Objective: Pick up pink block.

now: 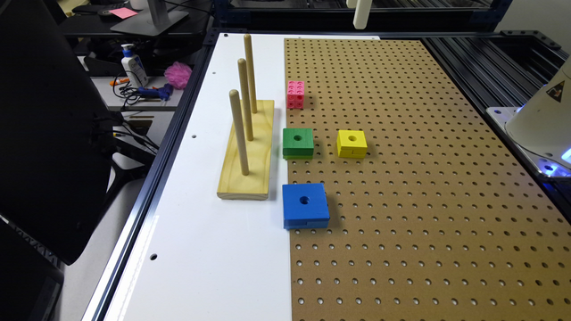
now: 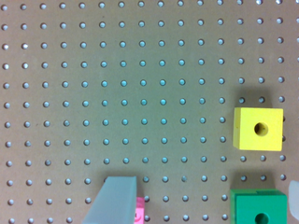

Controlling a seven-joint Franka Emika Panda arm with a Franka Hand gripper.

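While the pink block (image 1: 295,94) stands on the brown pegboard (image 1: 424,178) just beside the far end of the wooden peg stand (image 1: 246,149), the green block (image 1: 298,143) sits nearer along that stand's edge and the blue block (image 1: 305,205) by its near end. The yellow block (image 1: 352,143) lies past the green one, away from the stand. One grey finger (image 2: 114,200) covers part of the pink block in the wrist view, and the other shows at the frame edge, so the jaws are spread wide.

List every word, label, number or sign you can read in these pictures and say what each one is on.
No text reads clearly.
Triangular warning sign on the white robot base: a symbol, no legible words.
Label on the white pump bottle: too small and blurred to read.
Pink sticky note on the desk: no readable writing.
The pink block and the other blocks carry no text.
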